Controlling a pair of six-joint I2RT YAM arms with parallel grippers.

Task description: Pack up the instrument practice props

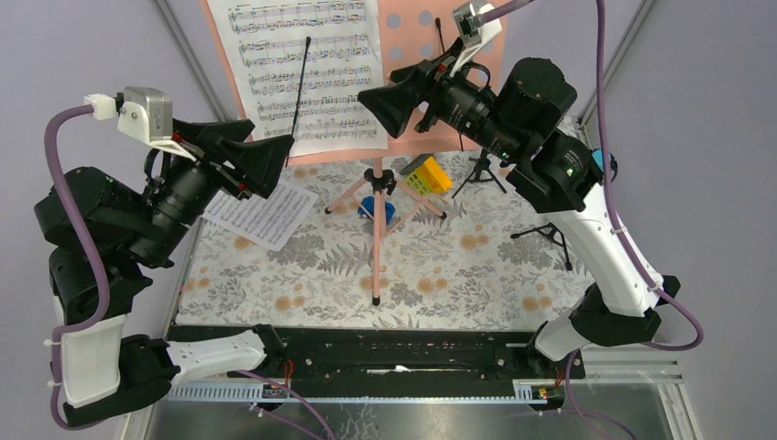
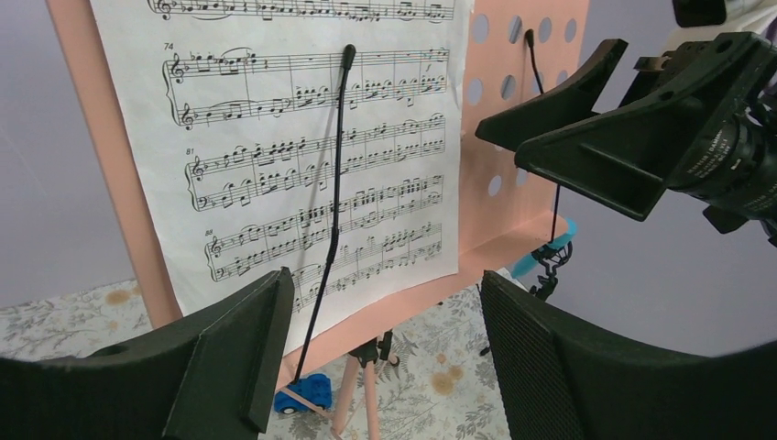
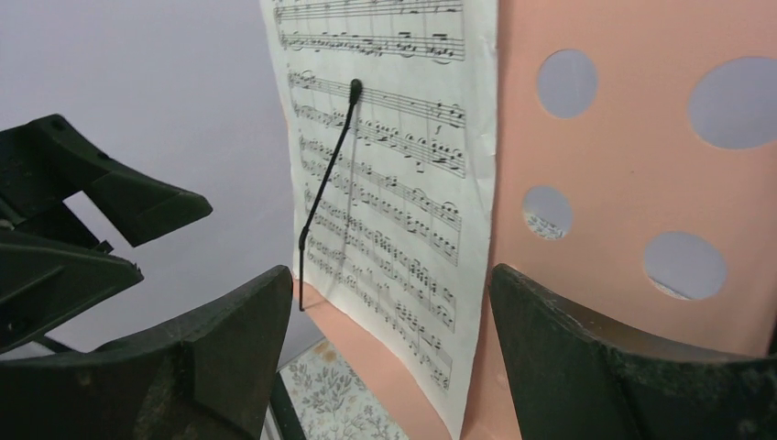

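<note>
From where I stand, the only properly legible print is on the sheet-music page (image 2: 275,137) propped on the pink music stand (image 2: 508,234). Small bar numbers sit at the left of three staves: 74 by the upper one, 81 below it, and 88 below that. The rest of that page is printed notes, with what looks like a small italic f near its right edge. The loose page (image 1: 259,214) on the table carries staves too small to make out. White lettering on the right arm's black wrist housing (image 2: 724,156) is too blurred to read.
</note>
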